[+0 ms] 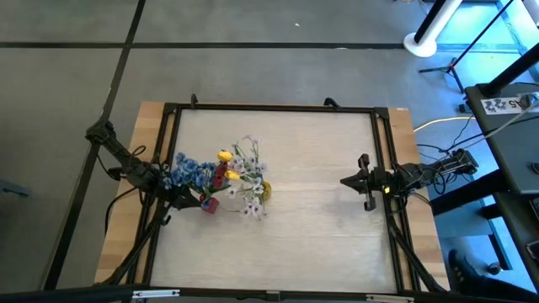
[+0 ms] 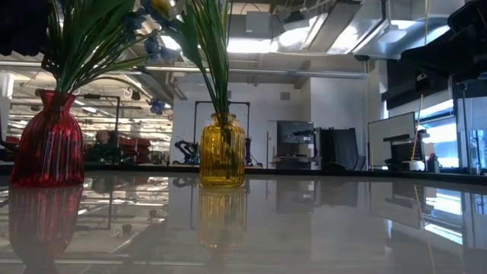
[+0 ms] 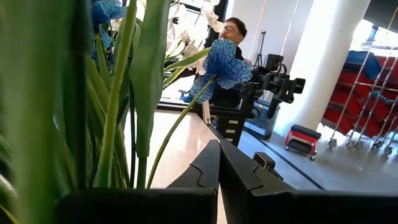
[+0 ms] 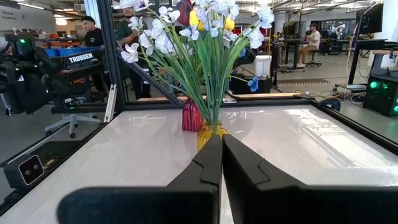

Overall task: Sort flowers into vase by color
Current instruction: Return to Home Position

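Closed and empty beside the blue flowers, the left gripper needed a slow, straight retreat clear of stems and red vase; the right gripper, closed too, waited far right.

Close before the lens stands a thick screen of green stems and long leaves — artificial flowers crowded right beside the left gripper, whose two dark fingers are pressed together with only a thin seam between them. One blue bloom with veined petals leans out on a curved stem past the fingertips. White blossoms show behind it. Past the stems lies the pale table. Farther off is the dark right arm. In the room beyond are a person in dark clothing, a white pillar, red racks and a low red-topped stool.
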